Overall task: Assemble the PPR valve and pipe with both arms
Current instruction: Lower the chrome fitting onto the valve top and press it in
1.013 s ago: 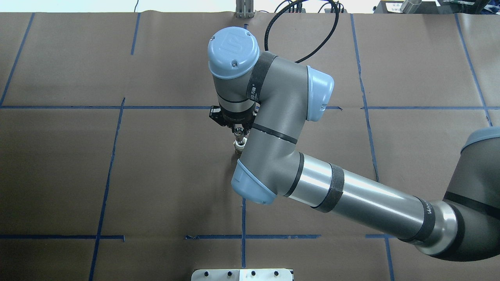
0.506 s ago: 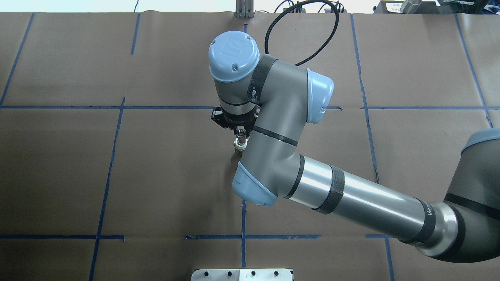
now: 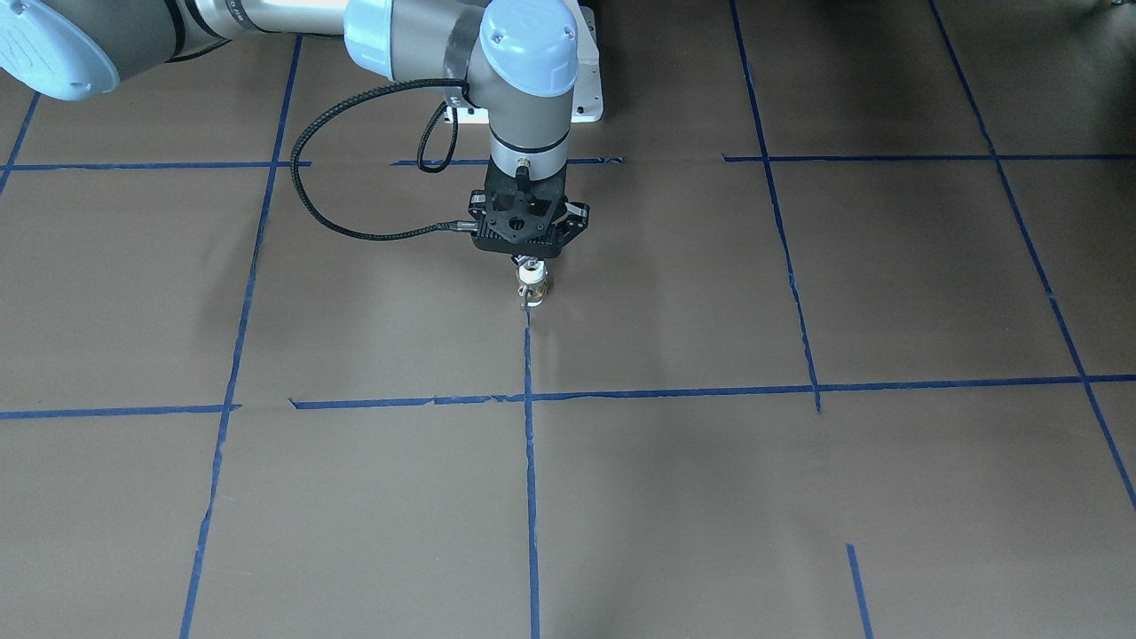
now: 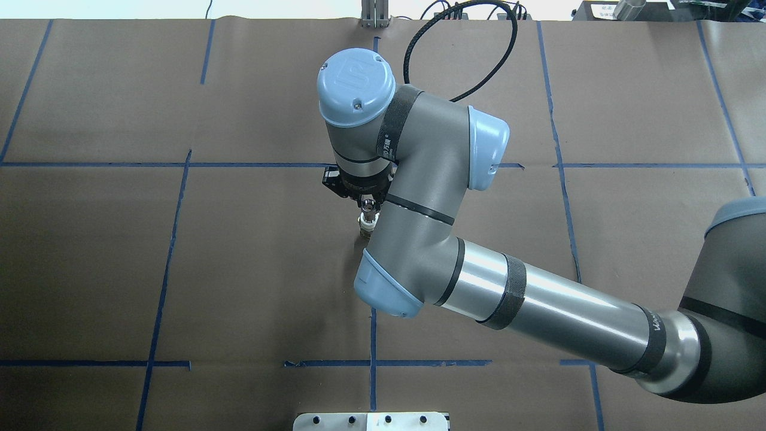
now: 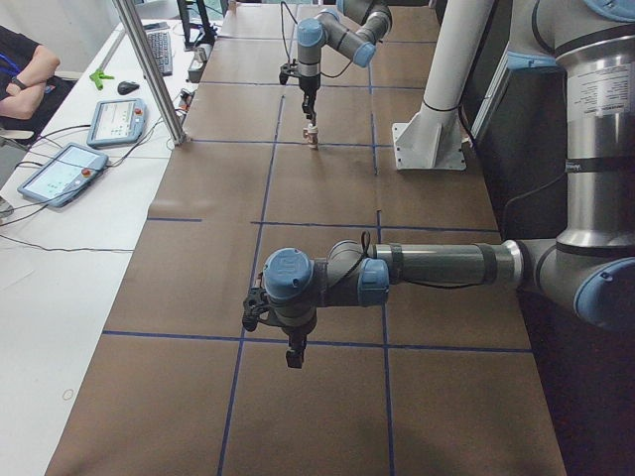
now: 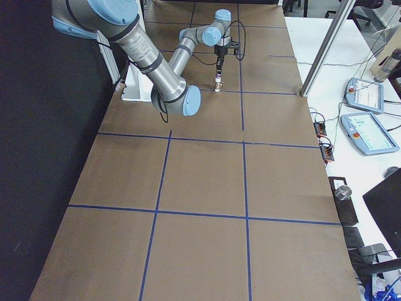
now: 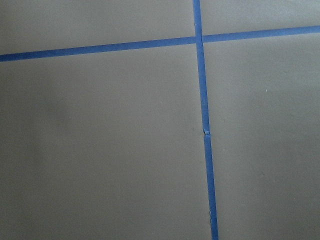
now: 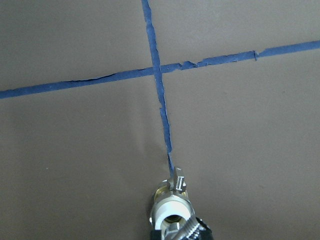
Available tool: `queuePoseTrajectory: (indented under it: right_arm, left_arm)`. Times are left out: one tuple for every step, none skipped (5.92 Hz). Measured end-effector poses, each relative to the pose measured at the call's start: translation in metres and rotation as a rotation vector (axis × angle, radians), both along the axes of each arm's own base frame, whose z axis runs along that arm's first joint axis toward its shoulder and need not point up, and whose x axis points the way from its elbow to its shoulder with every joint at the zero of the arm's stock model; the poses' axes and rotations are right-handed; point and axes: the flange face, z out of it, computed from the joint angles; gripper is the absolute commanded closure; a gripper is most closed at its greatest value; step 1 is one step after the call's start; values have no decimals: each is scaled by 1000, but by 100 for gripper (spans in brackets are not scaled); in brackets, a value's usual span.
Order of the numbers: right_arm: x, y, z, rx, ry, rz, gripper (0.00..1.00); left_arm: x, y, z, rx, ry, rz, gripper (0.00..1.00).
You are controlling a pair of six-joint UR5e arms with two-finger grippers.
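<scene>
Only in the right wrist view is the hole in the white ring of the PPR valve seen; in the front-facing view it is hidden. The PPR valve, white above and brass below, is stood upright on the counter (image 3: 710,497) at the end of a blue tape line (image 3: 529,355), long axis vertical. The chrome pipe is seated on top, clamped in the right claw (image 3: 528,257). The left claw (image 5: 295,354) is shown only from the side; its state cannot be told.

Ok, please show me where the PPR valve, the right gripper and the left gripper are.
PPR valve, front-facing view, on its white ring.
right gripper (image 3: 529,263), front-facing view, between its fingertips.
left gripper (image 5: 295,360), left side view, between its fingertips.
</scene>
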Motion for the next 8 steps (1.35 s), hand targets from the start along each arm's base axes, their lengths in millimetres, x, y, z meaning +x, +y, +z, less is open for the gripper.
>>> queuePoseTrajectory:
  right_arm:
    - [0,0,0,0,1,0,100]
    - [-3,2,1,7,7,1,100]
    - [-8,5,2,18,16,2,100]
    - [-10,6,3,24,20,2,100]
    - [-10,6,4,26,23,1,100]
    - [-11,6,5,27,25,0,100]
    - [-11,6,6,28,26,-2,100]
    - [-12,6,6,28,27,-3,100]
  left_arm:
    - [0,0,0,0,0,0,0]
    - [0,0,0,1,0,0,0]
    - [0,0,0,0,0,0,0]
    - [0,0,0,0,0,0,0]
    - [0,0,0,0,0,0,0]
    - [0,0,0,0,0,0,0]
    - [0,0,-1,2,1,0,0]
    - [0,0,-1,2,0,0,0]
